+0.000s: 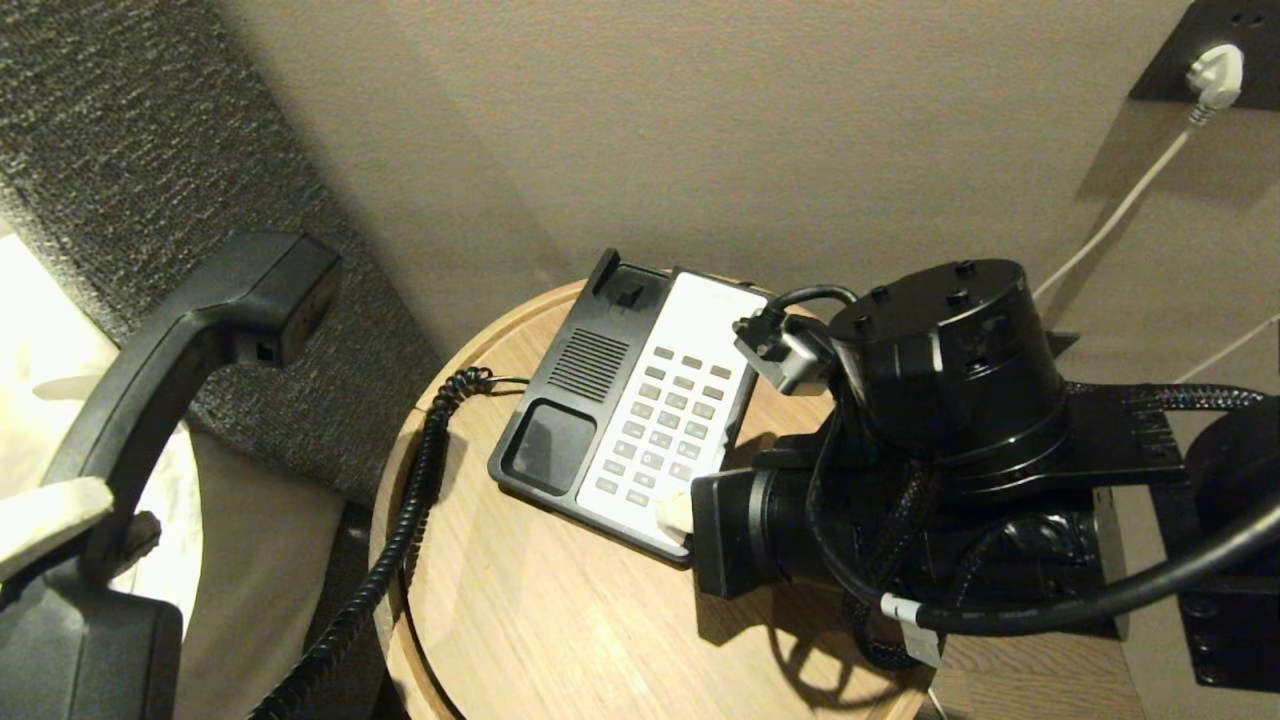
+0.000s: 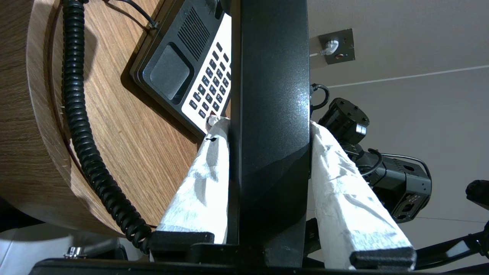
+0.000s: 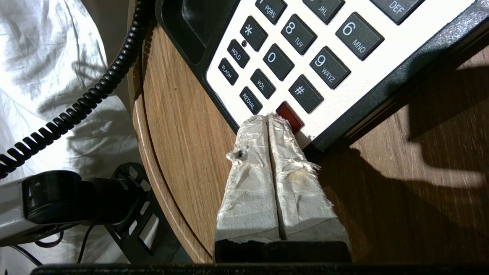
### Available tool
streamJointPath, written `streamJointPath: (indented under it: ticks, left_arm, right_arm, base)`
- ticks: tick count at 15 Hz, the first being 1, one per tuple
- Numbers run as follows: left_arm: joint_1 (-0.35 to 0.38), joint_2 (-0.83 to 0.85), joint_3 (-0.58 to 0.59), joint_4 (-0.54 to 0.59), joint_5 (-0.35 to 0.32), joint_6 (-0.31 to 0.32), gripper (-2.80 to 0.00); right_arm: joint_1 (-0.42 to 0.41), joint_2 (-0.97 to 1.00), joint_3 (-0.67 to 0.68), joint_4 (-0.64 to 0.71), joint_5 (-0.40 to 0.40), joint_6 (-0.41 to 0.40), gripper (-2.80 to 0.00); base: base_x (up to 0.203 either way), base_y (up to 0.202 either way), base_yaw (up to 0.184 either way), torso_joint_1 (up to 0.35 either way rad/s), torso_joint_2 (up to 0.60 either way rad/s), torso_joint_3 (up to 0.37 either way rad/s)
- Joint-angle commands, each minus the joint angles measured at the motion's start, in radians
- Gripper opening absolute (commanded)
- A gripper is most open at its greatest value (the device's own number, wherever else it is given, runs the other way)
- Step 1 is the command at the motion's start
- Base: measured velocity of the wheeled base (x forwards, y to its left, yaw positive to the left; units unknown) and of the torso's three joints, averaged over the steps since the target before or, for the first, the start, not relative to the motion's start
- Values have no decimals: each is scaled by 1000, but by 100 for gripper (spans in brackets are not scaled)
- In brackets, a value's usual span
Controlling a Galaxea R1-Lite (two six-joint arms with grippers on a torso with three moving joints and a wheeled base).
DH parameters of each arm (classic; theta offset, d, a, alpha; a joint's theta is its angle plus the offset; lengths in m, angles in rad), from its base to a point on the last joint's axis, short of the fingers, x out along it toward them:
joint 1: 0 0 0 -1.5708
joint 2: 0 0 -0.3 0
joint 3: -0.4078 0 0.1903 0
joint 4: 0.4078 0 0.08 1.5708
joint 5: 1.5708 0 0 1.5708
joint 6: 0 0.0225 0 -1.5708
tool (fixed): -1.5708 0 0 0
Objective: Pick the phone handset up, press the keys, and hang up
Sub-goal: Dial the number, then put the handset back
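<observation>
Holding phone handset (image 2: 267,114): left pincer (image 2: 267,126) | right pincer (image 3: 269,120): closed, at keypad (image 3: 305,57)

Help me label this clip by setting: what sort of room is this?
Probably a hotel bedroom or similar. A corded desk phone sits on a small round wooden side table, white bedding lies right beside it, and a plug sits in a wall socket above.
</observation>
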Motion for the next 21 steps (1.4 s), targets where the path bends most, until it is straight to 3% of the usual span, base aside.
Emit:
streamJointPath:
  ticks: [1, 12, 15, 17, 21]
  left_arm:
    - [1, 0, 0, -1, -2, -6, -280]
    - [0, -7, -6, -1, -8, -4, -280]
    - [0, 0, -7, 0, -27, 4, -280]
    - [0, -21, 5, 8, -31, 43, -280]
    - [0, -42, 50, 57, -32, 244, -280]
  right_arm:
    - [0, 4, -9, 4, -4, 6, -280]
    - [2, -70, -37, -17, -3, 43, -280]
    - [1, -80, -22, 22, -110, 36, -280]
    - [0, -110, -23, 53, -131, 31, -280]
    - [-70, -147, -35, 70, -144, 15, -280]
  base:
    - [0, 0, 0, 0, 0, 0]
    - [0, 0, 0, 0, 0, 0]
    - [0, 0, 0, 0, 0, 0]
    - [0, 0, 0, 0, 0, 0]
    - [0, 0, 0, 0, 0, 0]
